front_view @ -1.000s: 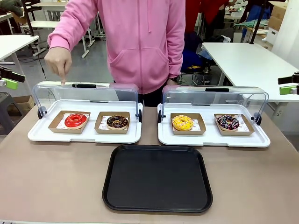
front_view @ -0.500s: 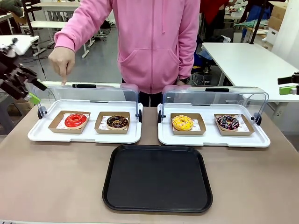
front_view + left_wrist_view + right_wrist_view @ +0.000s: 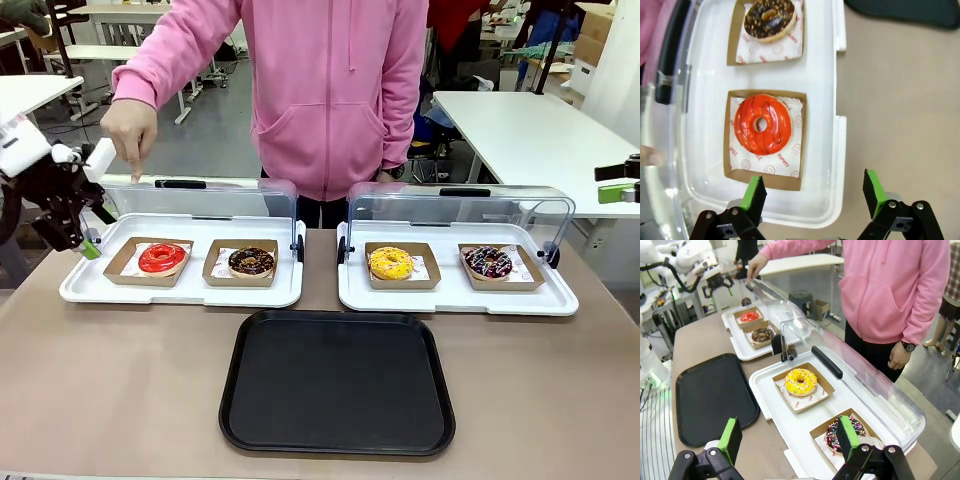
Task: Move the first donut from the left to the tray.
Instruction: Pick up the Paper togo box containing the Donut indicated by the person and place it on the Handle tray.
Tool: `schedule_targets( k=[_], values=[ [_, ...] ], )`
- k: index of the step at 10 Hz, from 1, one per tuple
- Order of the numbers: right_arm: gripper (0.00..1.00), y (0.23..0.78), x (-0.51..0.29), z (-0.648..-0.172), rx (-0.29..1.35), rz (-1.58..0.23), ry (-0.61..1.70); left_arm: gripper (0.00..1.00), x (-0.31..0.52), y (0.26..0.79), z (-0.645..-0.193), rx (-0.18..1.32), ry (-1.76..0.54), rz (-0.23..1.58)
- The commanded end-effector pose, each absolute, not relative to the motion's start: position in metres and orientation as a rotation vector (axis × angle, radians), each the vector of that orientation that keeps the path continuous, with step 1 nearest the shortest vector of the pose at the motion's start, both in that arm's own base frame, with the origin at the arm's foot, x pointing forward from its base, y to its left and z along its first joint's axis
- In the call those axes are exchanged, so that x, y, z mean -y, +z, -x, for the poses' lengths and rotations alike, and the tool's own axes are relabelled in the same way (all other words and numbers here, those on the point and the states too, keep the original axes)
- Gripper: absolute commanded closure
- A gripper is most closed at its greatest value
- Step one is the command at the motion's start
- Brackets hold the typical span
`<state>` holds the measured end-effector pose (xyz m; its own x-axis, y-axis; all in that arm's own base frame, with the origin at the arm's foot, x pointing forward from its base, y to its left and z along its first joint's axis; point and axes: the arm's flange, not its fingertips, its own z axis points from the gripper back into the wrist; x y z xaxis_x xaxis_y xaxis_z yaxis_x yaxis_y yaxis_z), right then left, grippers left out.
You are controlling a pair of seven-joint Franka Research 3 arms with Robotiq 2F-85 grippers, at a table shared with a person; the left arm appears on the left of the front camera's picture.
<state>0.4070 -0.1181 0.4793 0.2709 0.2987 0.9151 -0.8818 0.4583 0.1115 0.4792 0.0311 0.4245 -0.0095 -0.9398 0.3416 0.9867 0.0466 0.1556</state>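
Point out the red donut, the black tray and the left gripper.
red donut (image 3: 776, 127), left wrist view, glaze beside the hole
black tray (image 3: 337, 385), front view, bare middle of its floor
left gripper (image 3: 812, 180), left wrist view, midway between its open jaws

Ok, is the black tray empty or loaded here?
Empty: the black tray is bare, and the red donut sits in its cardboard holder on the left white tray.

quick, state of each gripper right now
Left gripper: open, empty, near the glossy red-glazed ring donut.
Right gripper: open, empty.
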Motion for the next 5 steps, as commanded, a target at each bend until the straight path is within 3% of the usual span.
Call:
schedule_targets(
  k=[1,5],
  values=[
    [0.0,0.48,0.118,-0.41,1.024,-0.727,0.899,0.0,-0.029,0.399,-0.479,0.402,-1.527,0.079],
    [0.0,0.48,0.118,-0.41,1.024,-0.727,0.899,0.0,-0.03,0.361,-0.49,0.434,-1.564,-0.018]
  ],
)
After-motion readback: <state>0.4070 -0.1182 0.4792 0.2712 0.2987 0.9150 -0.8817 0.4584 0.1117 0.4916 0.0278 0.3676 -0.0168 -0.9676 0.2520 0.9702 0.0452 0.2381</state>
